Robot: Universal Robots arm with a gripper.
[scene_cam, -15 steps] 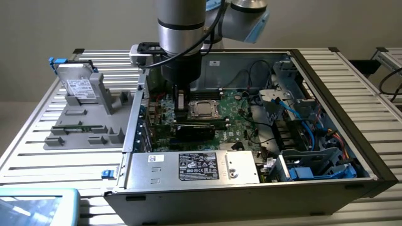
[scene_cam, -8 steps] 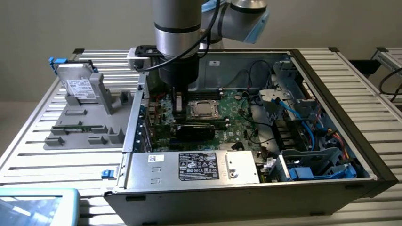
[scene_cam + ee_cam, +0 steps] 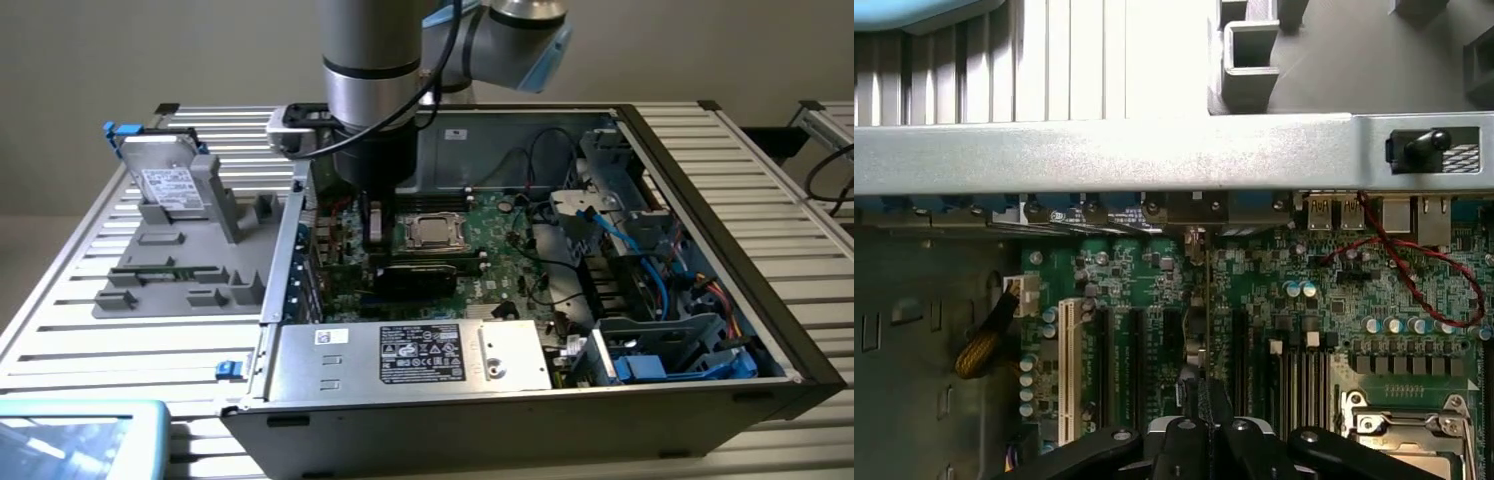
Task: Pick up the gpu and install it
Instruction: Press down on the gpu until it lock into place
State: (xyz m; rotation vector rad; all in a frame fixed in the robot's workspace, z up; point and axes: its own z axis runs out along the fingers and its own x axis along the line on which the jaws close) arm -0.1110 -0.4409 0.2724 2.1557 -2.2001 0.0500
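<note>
The gripper (image 3: 1206, 425) was down inside the open computer case (image 3: 747, 300), over the motherboard (image 3: 501, 255), with its fingers pressed together on the gpu (image 3: 1208, 330). In the wrist view the card appeared edge-on as a thin vertical strip running from the fingers toward the rear wall of the case (image 3: 1104, 150), standing upright among the expansion slots, with the white PCI slot (image 3: 1066, 370) off to one side and the CPU socket (image 3: 1399, 430) to the other. Whether the card was fully seated in its slot could not be told. A red wire (image 3: 1414, 265) looped across the motherboard near the rear ports.

In the exterior view the arm (image 3: 374, 90) descended just beside the CPU socket (image 3: 437, 232). The power supply (image 3: 414, 355) sat along the near side of the motherboard. Outside the case, on the exterior view's left, a grey parts holder (image 3: 187, 265) rested on the slatted table (image 3: 80, 300), and a silver hard drive (image 3: 171, 185) with blue tabs stood in it.
</note>
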